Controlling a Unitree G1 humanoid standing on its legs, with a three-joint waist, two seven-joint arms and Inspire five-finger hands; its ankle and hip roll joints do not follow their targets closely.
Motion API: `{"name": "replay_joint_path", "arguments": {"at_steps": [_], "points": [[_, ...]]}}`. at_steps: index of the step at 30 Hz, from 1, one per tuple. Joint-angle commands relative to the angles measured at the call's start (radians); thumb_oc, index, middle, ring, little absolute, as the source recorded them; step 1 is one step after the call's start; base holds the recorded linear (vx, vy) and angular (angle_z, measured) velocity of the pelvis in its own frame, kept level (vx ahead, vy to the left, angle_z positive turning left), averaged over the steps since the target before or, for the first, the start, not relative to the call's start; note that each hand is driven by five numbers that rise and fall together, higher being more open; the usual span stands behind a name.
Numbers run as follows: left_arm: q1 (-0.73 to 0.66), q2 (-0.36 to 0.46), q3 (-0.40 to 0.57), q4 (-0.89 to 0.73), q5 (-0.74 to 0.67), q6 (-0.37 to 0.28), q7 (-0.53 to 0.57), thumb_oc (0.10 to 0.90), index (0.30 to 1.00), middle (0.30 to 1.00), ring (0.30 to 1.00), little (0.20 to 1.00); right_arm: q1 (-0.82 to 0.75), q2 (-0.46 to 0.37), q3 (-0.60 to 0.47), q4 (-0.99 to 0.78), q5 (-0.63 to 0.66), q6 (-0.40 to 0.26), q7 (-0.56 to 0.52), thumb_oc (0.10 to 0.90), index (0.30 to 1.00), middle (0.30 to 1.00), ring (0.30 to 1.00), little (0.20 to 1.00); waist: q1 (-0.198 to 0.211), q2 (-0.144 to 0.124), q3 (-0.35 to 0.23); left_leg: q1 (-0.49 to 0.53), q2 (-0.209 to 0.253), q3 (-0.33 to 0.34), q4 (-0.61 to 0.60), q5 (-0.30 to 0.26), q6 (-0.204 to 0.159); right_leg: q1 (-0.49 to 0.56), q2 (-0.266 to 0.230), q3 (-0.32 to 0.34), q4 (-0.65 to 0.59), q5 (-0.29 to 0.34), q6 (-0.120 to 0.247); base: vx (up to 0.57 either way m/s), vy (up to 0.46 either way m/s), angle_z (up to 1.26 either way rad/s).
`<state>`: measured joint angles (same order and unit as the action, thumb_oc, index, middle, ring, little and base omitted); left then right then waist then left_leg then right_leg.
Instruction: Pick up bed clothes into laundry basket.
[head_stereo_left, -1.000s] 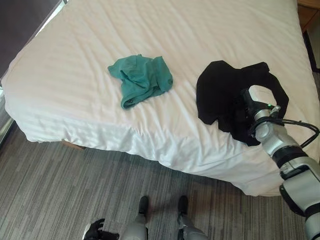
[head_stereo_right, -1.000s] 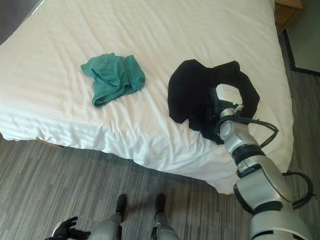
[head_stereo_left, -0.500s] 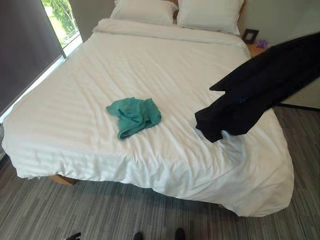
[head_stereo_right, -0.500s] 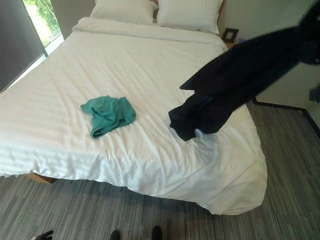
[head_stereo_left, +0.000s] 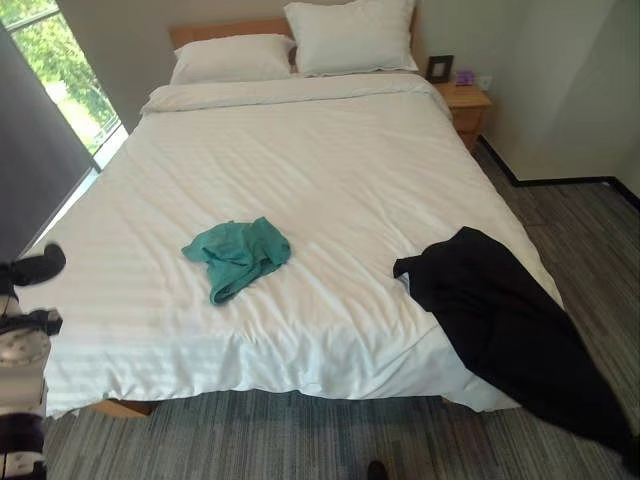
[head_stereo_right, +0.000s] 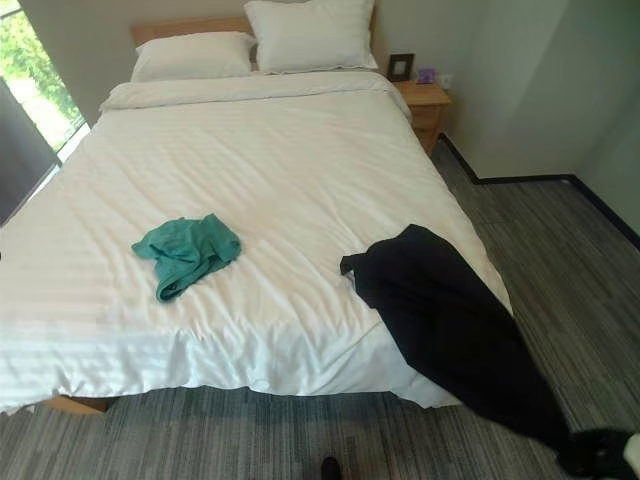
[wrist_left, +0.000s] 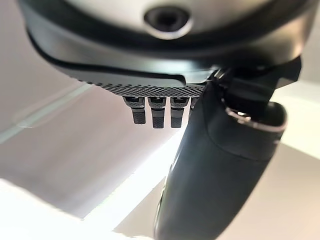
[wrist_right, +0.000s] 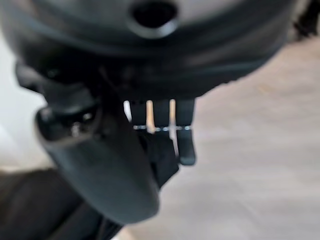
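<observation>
1. Right hand (head_stereo_right: 600, 452), at the bed's (head_stereo_left: 330, 180) near right corner, pinches the black garment (head_stereo_left: 510, 325); it trails off that corner.
2. Left hand (head_stereo_left: 28, 268) is raised and moving, open, empty.
3. Teal garment (head_stereo_left: 237, 257) lies mid-bed: light, limp; bunch its middle.

A wide bed (head_stereo_left: 330, 170) under a white striped duvet carries two white pillows (head_stereo_left: 350, 36) against a wooden headboard (head_stereo_left: 225, 30), with a wooden nightstand (head_stereo_left: 466, 105) holding a small dark picture frame (head_stereo_left: 439, 68) beside it, grey striped carpet (head_stereo_left: 560, 210) around, and a window (head_stereo_left: 55, 70) at one side.
</observation>
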<state>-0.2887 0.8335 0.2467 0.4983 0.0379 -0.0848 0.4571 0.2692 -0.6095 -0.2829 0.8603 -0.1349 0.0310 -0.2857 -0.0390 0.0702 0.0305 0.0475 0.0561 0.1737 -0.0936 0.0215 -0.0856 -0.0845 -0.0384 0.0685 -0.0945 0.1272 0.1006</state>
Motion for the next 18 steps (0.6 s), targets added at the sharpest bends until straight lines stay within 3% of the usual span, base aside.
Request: {"name": "replay_joint_path", "arguments": {"at_steps": [1, 4, 5, 6, 8, 9, 11, 16, 17, 18], "points": [[-0.111, 0.085, -0.114, 0.064, 0.080, -0.019, 0.065, 0.800, 0.900, 0.900, 0.900, 0.900, -0.050, -0.062, 0.017, 0.008, 0.070, -0.063, -0.038, 0.400, 0.300, 0.300, 0.300, 0.300, 0.004, -0.055, -0.038, -0.026, 0.008, 0.002, 0.006, -0.020, -0.059, 0.015, -0.044, -0.019, 0.036, -0.062, 0.132, 0.03, 0.024, -0.24], [-0.237, 0.069, -0.260, 0.189, 0.109, 0.013, 0.061, 0.800, 0.900, 0.900, 0.900, 0.900, -0.063, -0.019, 0.088, 0.127, 0.157, -0.079, 0.001, 0.400, 0.300, 0.300, 0.300, 0.300, -0.023, -0.044, -0.033, -0.026, 0.009, 0.019, 0.006, -0.020, -0.057, 0.004, -0.042, -0.010, 0.036, -0.054, 0.138, 0.01, 0.033, -0.14], [-0.252, 0.070, -0.272, 0.200, 0.107, 0.009, 0.063, 0.800, 0.900, 0.900, 0.900, 0.900, -0.066, -0.017, 0.087, 0.133, 0.160, -0.082, 0.001, 0.400, 0.300, 0.300, 0.300, 0.300, -0.020, -0.046, -0.033, -0.027, 0.009, 0.020, 0.006, -0.020, -0.057, 0.003, -0.042, -0.009, 0.036, -0.054, 0.138, -0.01, 0.035, -0.16], [-0.339, 0.062, -0.370, 0.296, 0.127, 0.031, 0.047, 0.800, 0.900, 0.900, 0.900, 0.900, -0.071, -0.003, 0.144, 0.210, 0.156, -0.079, 0.019, 0.400, 0.300, 0.300, 0.300, 0.300, -0.029, -0.042, -0.026, -0.033, 0.010, 0.030, 0.006, -0.018, -0.057, -0.007, -0.041, -0.006, 0.035, -0.048, 0.144, -0.01, 0.035, -0.23], [-0.427, 0.038, -0.465, 0.427, 0.149, 0.052, 0.034, 0.800, 0.900, 0.900, 0.900, 0.900, -0.084, 0.010, 0.193, 0.278, 0.148, -0.075, 0.029, 0.400, 0.300, 0.300, 0.300, 0.300, -0.033, -0.043, -0.020, -0.045, 0.012, 0.039, 0.006, -0.016, -0.056, -0.023, -0.041, 0.000, 0.033, -0.039, 0.149, 0.00, 0.040, -0.31], [-0.436, 0.038, -0.472, 0.434, 0.148, 0.050, 0.035, 0.800, 0.900, 0.900, 0.900, 0.900, -0.086, 0.012, 0.192, 0.281, 0.149, -0.077, 0.029, 0.400, 0.300, 0.300, 0.300, 0.300, -0.031, -0.045, -0.020, -0.046, 0.011, 0.039, 0.006, -0.016, -0.056, -0.024, -0.041, 0.001, 0.033, -0.039, 0.149, 0.00, 0.035, -0.29], [-0.539, -0.008, -0.600, 0.617, 0.221, 0.091, 0.023, 0.800, 0.900, 0.900, 0.900, 0.900, -0.084, 0.044, 0.223, 0.372, 0.173, -0.074, 0.041, 0.400, 0.300, 0.300, 0.300, 0.300, -0.044, -0.051, -0.012, -0.067, 0.011, 0.053, 0.006, -0.013, -0.055, -0.051, -0.040, 0.009, 0.031, -0.028, 0.155, -0.01, 0.047, -0.28], [-0.653, -0.148, -0.714, 0.775, 0.214, 0.091, -0.019, 0.800, 0.900, 0.900, 0.900, 0.900, -0.163, 0.062, 0.263, 0.454, 0.311, -0.095, 0.055, 0.400, 0.300, 0.300, 0.300, 0.300, -0.077, -0.080, 0.059, -0.193, 0.021, 0.053, 0.006, 0.014, -0.047, -0.178, -0.032, 0.026, 0.035, 0.002, 0.155, -0.14, 0.029, -0.07], [-0.655, -0.168, -0.731, 0.817, 0.224, 0.090, -0.040, 0.400, 0.300, 0.300, 0.300, 0.300, -0.173, 0.072, 0.271, 0.463, 0.324, -0.101, 0.057, 0.400, 0.300, 0.300, 0.300, 0.300, -0.085, -0.085, 0.055, -0.222, 0.024, 0.053, 0.006, 0.017, -0.047, -0.205, -0.033, 0.023, 0.028, 0.011, 0.156, -0.13, 0.056, 0.01], [-0.621, -0.208, -0.752, 0.918, 0.277, 0.100, -0.114, 0.400, 0.300, 0.300, 0.300, 0.300, -0.194, 0.084, 0.293, 0.475, 0.324, -0.106, 0.065, 0.400, 0.300, 0.300, 0.300, 0.300, -0.101, -0.088, 0.055, -0.269, 0.033, 0.064, 0.006, 0.017, -0.048, -0.253, -0.032, 0.021, 0.017, 0.029, 0.161, -0.07, 0.044, 0.02]]}}
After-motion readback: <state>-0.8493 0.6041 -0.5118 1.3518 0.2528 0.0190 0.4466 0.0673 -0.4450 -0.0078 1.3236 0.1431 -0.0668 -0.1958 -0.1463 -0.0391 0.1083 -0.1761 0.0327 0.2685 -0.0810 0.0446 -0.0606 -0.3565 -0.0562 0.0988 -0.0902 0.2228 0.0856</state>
